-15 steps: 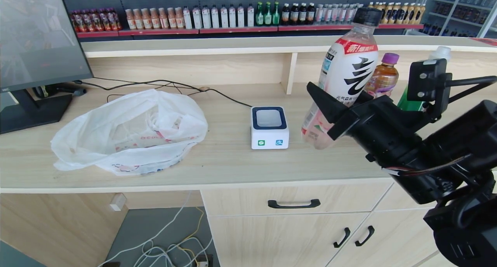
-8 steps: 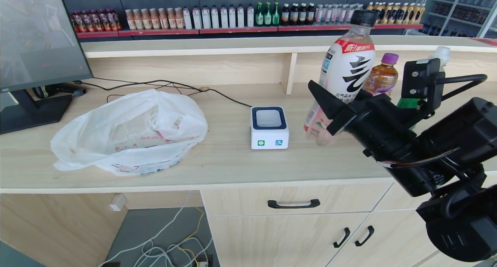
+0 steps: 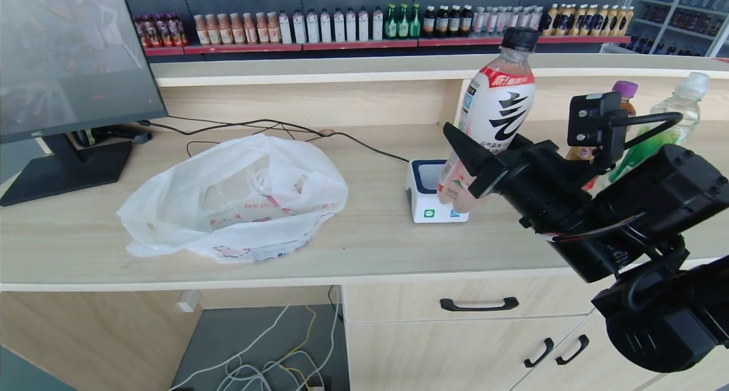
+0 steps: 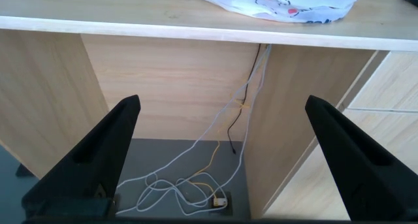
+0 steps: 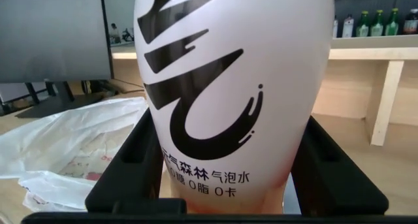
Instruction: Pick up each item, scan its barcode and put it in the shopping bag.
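Counter (image 3: 370, 243), light wood; the task's things are on or above it.

One drink bottle (image 3: 495, 118): black cap, white label, pink liquid, leaning slightly. The right gripper (image 3: 481, 160) pinches it low on the body, a black finger (image 5: 130, 165) on each side in the right wrist view. The base hangs over the right part of the one barcode scanner (image 3: 427, 200), a white box with a dark blue rim. Cannot tell whether they touch.

One shopping bag (image 3: 239, 197): white plastic, slumped on the counter, mouth open, well to the left of the scanner.

Two more bottles stand at the counter's right behind the arm: one amber with a purple cap (image 3: 625, 89), one clear with a white cap (image 3: 678, 109).

One monitor (image 3: 62, 55) at far left.

Left gripper (image 4: 215, 159): fingers spread wide, holding nothing, just above counter height, out past the front edge, facing the gap where loose cables (image 4: 189, 185) lie on the floor.

Three black drawer handles (image 3: 478, 305) on the cabinet front
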`<state>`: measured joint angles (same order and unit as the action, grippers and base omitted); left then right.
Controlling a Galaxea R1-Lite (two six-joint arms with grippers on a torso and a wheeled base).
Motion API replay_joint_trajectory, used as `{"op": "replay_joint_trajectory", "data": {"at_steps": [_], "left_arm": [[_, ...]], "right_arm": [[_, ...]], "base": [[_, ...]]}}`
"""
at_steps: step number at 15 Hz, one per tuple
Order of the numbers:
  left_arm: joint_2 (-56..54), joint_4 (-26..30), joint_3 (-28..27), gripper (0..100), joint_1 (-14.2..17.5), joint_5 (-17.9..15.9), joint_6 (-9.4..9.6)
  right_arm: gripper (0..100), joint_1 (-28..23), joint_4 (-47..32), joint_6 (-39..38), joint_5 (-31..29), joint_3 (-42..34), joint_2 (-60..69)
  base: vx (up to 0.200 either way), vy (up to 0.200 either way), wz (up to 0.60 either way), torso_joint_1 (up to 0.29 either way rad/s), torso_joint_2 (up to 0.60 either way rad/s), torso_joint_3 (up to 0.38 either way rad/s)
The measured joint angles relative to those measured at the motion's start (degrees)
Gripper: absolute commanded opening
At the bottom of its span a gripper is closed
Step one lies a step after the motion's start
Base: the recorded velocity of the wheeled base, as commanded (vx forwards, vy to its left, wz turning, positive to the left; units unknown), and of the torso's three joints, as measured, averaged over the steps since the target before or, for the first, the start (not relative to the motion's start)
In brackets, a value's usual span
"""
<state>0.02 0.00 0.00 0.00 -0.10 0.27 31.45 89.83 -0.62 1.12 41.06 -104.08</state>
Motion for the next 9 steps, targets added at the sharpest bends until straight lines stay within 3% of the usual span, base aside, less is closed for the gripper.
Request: {"op": "replay_joint_trajectory", "data": {"at_steps": [9], "left_arm": [[0.0,0.0,0.0,100,0.0,0.0,-0.56]], "right_arm": [[0,-0.4,0.1,0.0,0.0,0.9,0.1]], "base": [[0.000,0.200,0.00,0.002,0.00,0.002]]}}
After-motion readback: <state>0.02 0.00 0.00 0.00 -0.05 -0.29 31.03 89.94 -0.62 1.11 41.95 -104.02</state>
